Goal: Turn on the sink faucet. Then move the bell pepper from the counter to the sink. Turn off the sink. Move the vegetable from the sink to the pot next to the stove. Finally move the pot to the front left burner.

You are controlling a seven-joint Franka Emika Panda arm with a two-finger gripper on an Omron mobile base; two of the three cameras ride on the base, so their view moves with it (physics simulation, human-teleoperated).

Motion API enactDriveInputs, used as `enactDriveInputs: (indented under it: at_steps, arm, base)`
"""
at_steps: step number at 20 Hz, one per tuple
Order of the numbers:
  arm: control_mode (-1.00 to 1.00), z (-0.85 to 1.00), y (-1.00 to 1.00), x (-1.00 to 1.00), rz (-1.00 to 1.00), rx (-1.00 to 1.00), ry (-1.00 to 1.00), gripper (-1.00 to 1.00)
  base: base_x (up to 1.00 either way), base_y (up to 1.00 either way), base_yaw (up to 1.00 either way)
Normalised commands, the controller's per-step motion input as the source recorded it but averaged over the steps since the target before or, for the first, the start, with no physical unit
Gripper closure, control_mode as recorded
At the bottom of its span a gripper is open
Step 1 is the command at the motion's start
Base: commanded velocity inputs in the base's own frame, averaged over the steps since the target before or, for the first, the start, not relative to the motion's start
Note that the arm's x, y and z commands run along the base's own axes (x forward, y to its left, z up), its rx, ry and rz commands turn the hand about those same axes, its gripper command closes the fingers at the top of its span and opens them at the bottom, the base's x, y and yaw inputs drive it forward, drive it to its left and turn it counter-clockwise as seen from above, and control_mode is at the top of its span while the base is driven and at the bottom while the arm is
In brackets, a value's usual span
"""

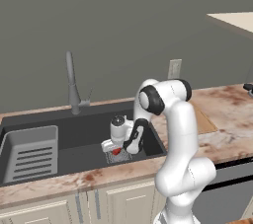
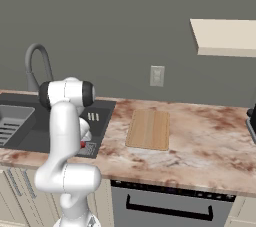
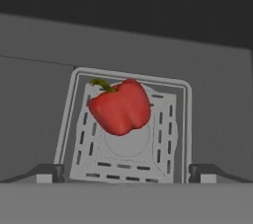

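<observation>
The red bell pepper [image 3: 121, 107] with its green stem lies on the square drain grate [image 3: 168, 134] at the bottom of the dark sink [image 1: 84, 134]. My gripper [image 3: 126, 171] hangs open just above it inside the basin, its two fingertips [image 3: 49, 172] spread wide to either side of the grate, touching nothing. From the left base, the gripper [image 1: 114, 148] is low over the pepper [image 1: 115, 151]. From the right base, a bit of the red pepper [image 2: 82, 144] peeks out beside the arm. The grey sink faucet [image 1: 72, 82] stands upright behind the basin, its side lever at the base.
A slotted light grey tray insert [image 1: 32, 154] fills the sink's left part. A wooden cutting board [image 2: 148, 129] lies on the marble counter [image 2: 210, 146] right of the sink. A dark object [image 2: 251, 116] sits at the far right edge. A shelf [image 2: 225, 36] hangs on the wall.
</observation>
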Motion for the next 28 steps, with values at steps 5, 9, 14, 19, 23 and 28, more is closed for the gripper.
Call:
enactDriveInputs:
  at_steps: [5, 9, 14, 19, 23, 28]
  arm:
    - [-1.0, -0.06, 0.02, 0.25, 0.0, 0.0, 0.06, -1.0]
    - [-1.0, -0.08, 0.05, 0.26, 0.0, -0.01, 0.06, -1.0]
    - [-1.0, -0.06, 0.07, 0.24, 0.0, -0.01, 0.05, -1.0]
    - [-1.0, -0.09, 0.09, 0.19, 0.0, -0.01, 0.05, -1.0]
    - [-1.0, -0.09, 0.01, 0.02, 0.0, 0.0, 0.03, -1.0]
    - [-1.0, -0.07, 0.0, 0.0, 0.0, 0.0, 0.01, -1.0]
  base:
    - [0.0, 0.0, 0.0]
    - [0.0, 0.0, 0.0]
    - [0.0, 0.0, 0.0]
    - [0.0, 0.0, 0.0]
    - [0.0, 0.0, 0.0]
    - [0.0, 0.0, 0.0]
